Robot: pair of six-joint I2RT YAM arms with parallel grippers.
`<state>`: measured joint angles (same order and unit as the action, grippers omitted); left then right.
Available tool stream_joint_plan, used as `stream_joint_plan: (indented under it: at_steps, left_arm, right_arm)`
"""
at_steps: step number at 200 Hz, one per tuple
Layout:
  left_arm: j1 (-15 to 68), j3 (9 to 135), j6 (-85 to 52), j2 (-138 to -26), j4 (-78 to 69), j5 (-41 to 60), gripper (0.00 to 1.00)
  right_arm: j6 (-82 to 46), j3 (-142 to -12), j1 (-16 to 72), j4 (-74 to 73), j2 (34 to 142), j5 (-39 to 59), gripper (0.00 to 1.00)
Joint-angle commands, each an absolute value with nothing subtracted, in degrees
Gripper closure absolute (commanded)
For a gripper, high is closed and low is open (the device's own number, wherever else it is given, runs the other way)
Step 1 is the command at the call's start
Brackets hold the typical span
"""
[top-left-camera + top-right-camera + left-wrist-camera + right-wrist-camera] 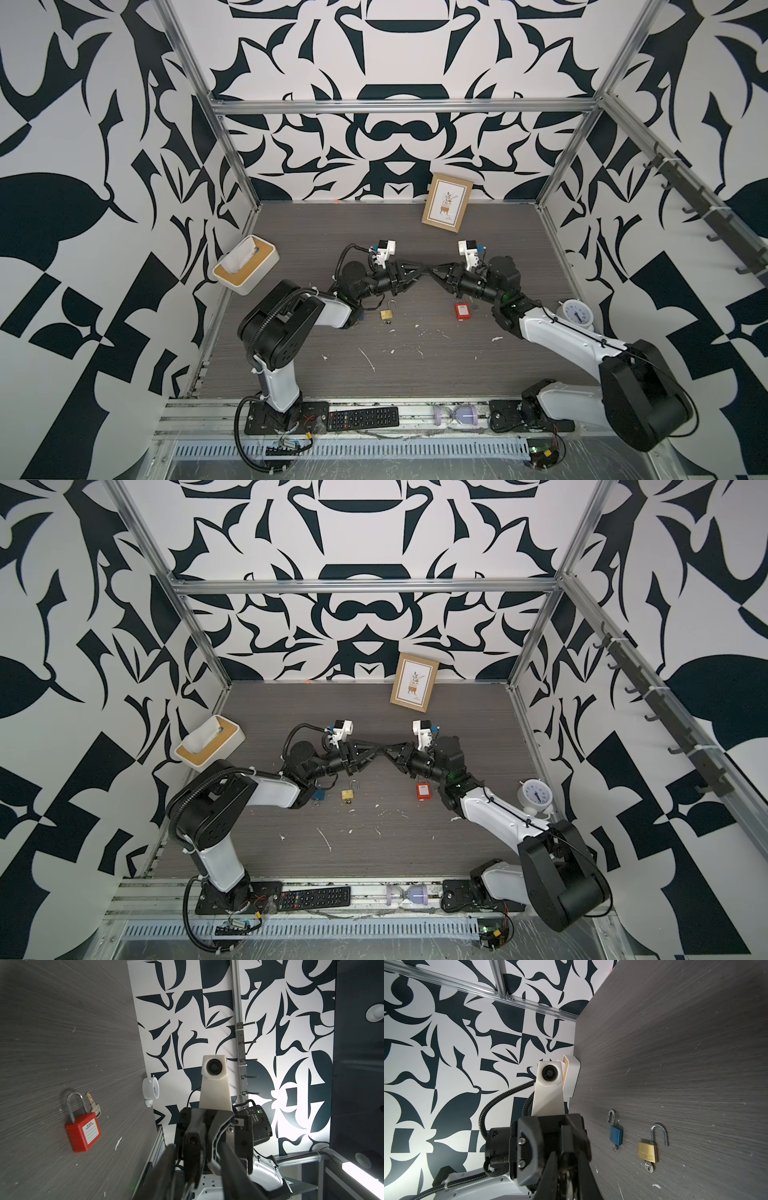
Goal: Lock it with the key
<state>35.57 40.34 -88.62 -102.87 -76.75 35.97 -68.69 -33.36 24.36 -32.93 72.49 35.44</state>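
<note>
A red padlock [84,1132] lies flat on the grey wood-grain table [62,1022], with a silver key [94,1105] just beside its shackle. A white clock [150,1089] stands at the table's edge against the patterned wall. Up close, the left gripper [197,1148] has its two dark fingers [232,1165] spread apart, and the right gripper [193,1139] points in between them, its white camera [214,1068] facing this way.

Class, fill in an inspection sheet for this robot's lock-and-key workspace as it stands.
Surface: grey tabletop, white scuffs.
Job's things: brass padlock open, inserted key; red padlock shackle closed, loose key beside; blue padlock partly under left arm.
Clutter: tissue box, picture frame, clock, remote, hourglass.
Claws: left claw open; right claw shut on shiny metal piece; tips meet in midair.
Cables: corrugated hose on left arm; loose loop at front rail.
Surroundings: patterned walls, aluminium frame, hook rack.
</note>
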Motion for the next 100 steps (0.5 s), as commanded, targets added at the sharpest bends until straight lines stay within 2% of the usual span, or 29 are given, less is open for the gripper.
stream_joint_plan:
  at_steps: [1, 11, 34, 70, 100]
  left_arm:
    - [31.37, 41.25, -88.64, -103.42, -77.57, 39.69, 0.29]
    - [28.66, 40.46, -89.06, -102.76, -77.61, 40.83, 0.23]
    - [24.24, 38.56, -88.97, -100.0, -76.28, 43.0, 0.23]
    - [24.93, 35.78, -84.08, -95.14, -71.04, 45.95, 0.41]
    - [29.5, 34.63, -75.2, -89.48, -57.9, 46.87, 0.44]
  right_arm:
    - [-66.85, -34.93, 23.44, -32.38, 70.92, 37.17, 1.0]
    - [-66.06, -35.35, 22.65, -30.47, 70.05, 37.64, 1.0]
    - [-65.26, -36.02, 20.87, -28.52, 68.92, 39.6, 1.0]
    - [-64.9, -36.99, 17.92, -28.55, 68.9, 44.3, 1.0]
    - [-65.22, -37.74, 16.88, -32.73, 69.84, 48.28, 1.0]
